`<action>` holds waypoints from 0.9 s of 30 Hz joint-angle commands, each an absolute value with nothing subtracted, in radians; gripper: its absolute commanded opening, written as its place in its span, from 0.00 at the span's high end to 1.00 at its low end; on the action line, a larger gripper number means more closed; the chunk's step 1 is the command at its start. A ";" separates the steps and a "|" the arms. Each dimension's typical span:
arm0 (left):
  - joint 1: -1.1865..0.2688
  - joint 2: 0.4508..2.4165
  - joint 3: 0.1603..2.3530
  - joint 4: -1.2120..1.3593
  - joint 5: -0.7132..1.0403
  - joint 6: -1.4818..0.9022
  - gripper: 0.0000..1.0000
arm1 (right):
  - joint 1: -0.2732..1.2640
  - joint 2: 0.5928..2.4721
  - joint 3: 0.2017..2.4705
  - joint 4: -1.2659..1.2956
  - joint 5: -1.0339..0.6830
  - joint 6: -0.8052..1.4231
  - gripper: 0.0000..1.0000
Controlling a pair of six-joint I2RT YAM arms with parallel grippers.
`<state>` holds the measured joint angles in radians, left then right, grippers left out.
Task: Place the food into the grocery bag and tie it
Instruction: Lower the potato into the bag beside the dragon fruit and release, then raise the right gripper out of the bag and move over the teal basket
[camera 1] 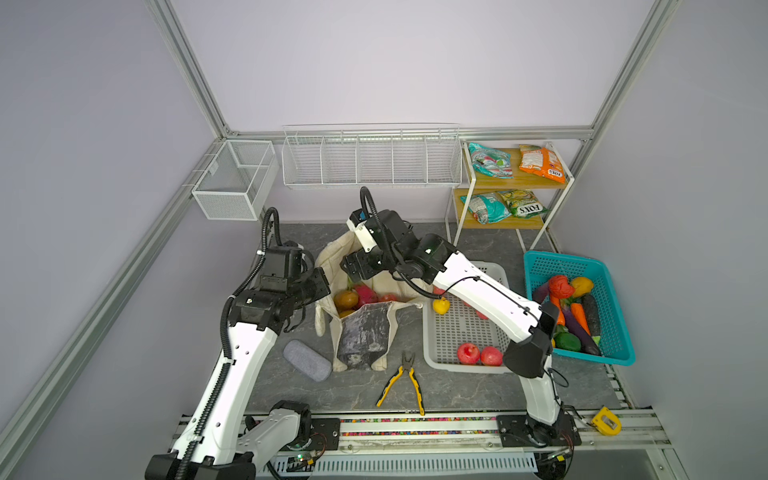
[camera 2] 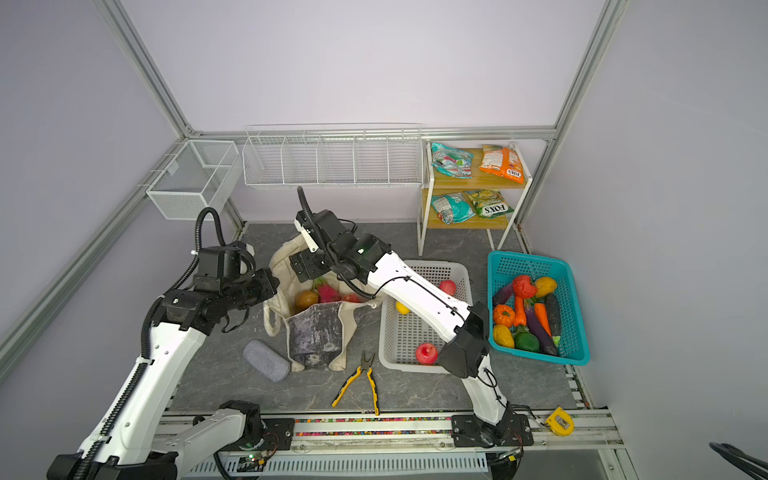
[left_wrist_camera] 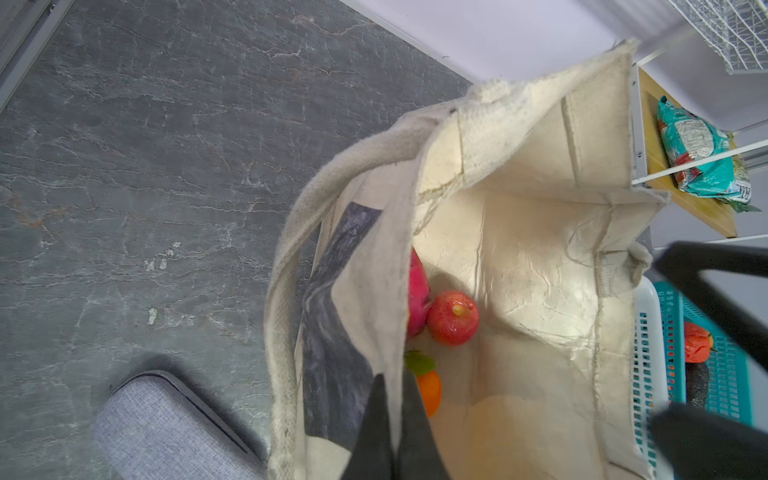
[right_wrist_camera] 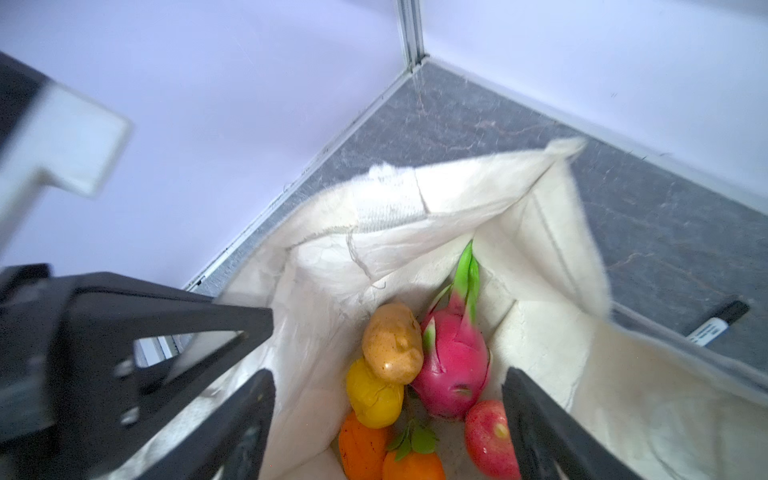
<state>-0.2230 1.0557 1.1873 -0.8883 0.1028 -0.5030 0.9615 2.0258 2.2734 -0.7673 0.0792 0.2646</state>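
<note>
The left gripper [left_wrist_camera: 392, 399] pinches the grocery bag [camera 1: 365, 332] rim at its 9 o'clock edge. The right gripper [right_wrist_camera: 386, 374] hangs spread wide over the mouth, empty (dragon fruit [right_wrist_camera: 453, 365] and potato [right_wrist_camera: 392, 343] lie inside). At the bag's 3 o'clock, the white basket [camera 1: 453, 330] holds red apples [camera 1: 468, 353].

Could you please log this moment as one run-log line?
left gripper: shut on grocery bag rim | right gripper: open, empty, over bag mouth | inside: dragon fruit, potato | white basket: red apples remain

The grocery bag [camera 2: 316, 332] stands open on the bench [camera 2: 415, 390], a dragon fruit [camera 2: 326, 293] inside. The right claw [camera 2: 308, 272] hangs over its mouth; the left claw [camera 2: 273, 289] meets its left rim. Beside it, a white basket [camera 2: 409, 332] holds a red apple [camera 2: 427, 353].
</note>
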 commanded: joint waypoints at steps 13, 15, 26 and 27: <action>-0.222 1.017 1.178 -0.870 0.103 -0.513 1.00 | 0.657 1.509 1.752 -0.637 0.546 0.271 0.12; -0.222 1.016 1.175 -0.869 0.103 -0.514 1.00 | 0.578 1.442 1.659 -0.647 0.571 0.340 0.12; -0.222 1.033 1.173 -0.858 0.116 -0.517 1.00 | 0.121 1.199 1.289 -0.762 0.630 0.681 0.12; -0.222 1.035 1.174 -0.856 0.118 -0.518 1.00 | 0.082 1.191 1.269 -0.778 0.634 0.714 0.12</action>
